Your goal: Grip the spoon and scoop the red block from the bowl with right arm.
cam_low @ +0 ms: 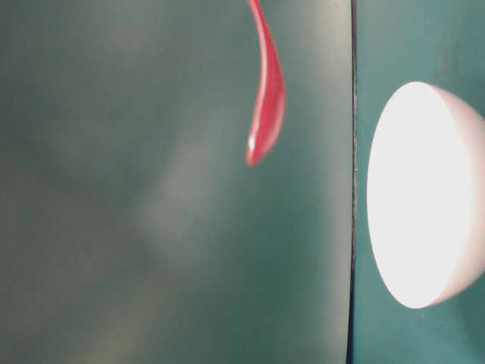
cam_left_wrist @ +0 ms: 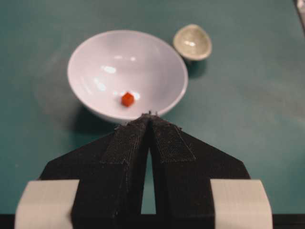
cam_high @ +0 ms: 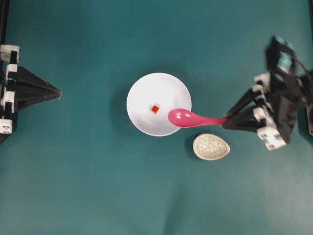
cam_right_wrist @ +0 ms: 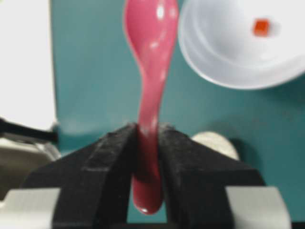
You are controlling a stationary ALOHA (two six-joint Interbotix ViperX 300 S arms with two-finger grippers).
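The right gripper [cam_right_wrist: 147, 143] pinches the spoon [cam_high: 188, 118] by its handle, scoop over the bowl [cam_high: 146, 88] rim; red block [cam_high: 155, 109] sits mid-bowl; should prob. dip low, slide under w/o flicking it.

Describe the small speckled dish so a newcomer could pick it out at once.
Find the big white bowl at the table's centre. Just off its lower-right rim, under the pink spoon's handle, sits the small dish: egg-shaped, cream, speckled and empty, unlike the round bowl.

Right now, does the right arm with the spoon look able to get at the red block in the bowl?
Probably yes. The right gripper holds the spoon by its handle, scoop over the bowl's rim. The red block lies uncovered, nothing between.
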